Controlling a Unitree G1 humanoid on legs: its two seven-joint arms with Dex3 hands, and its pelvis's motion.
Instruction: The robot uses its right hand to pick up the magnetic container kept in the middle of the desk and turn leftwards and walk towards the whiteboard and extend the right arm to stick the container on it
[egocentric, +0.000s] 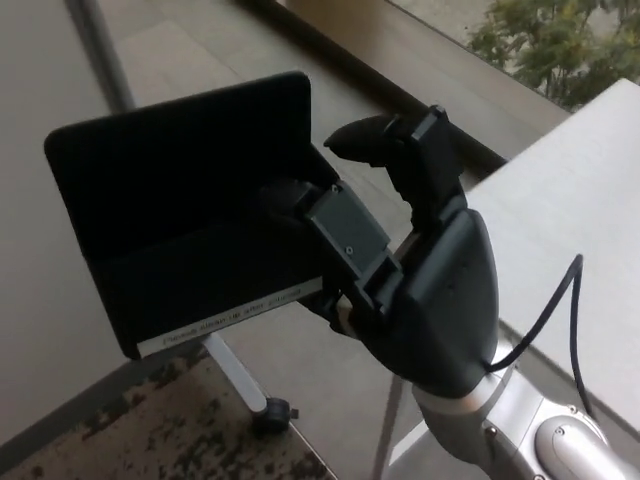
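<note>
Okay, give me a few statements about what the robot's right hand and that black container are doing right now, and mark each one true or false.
1. The right hand is holding the black container. True.
2. The container is resting on the white desk. False: it is held in the air, left of the desk, over the floor.
3. A white strip with small print runs along the container's lower edge. True.
4. The left hand is also gripping the container. False: no left hand shows in the head view.
5. A slanted pole ending in a caster wheel stands on the floor below the container. True.
</note>
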